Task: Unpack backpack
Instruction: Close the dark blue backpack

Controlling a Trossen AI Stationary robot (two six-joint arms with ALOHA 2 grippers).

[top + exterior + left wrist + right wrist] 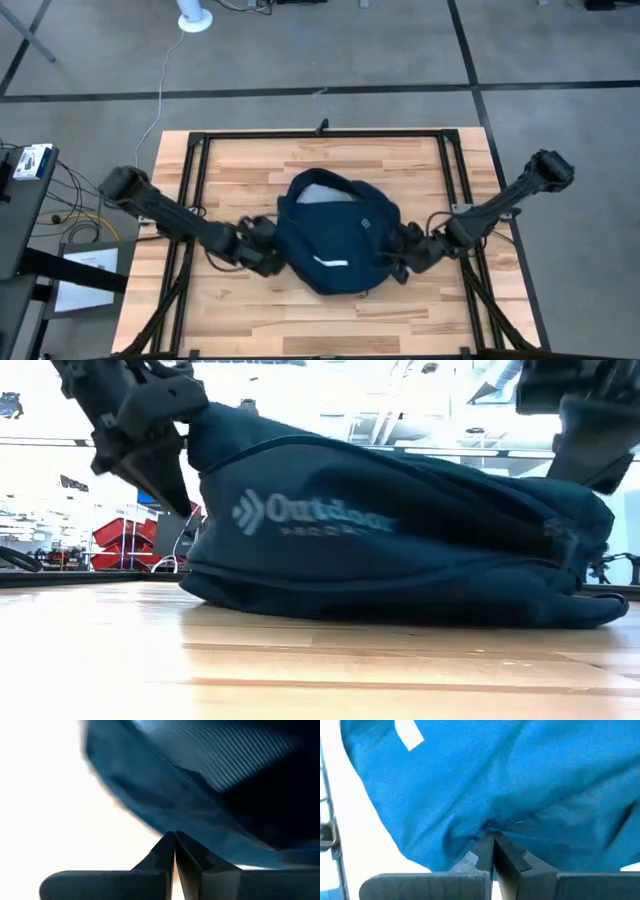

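backpack sits mid-table, left gripper shut and empty beside it, right gripper pinched tight on a thin fold of its fabric; slippery cloth could slide free when lifted.

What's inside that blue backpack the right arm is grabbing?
The backpack lies on the wooden table, gripped on one side by the right pincer. At its far end a gap shows only pale lining. Any contents are hidden by the fabric.
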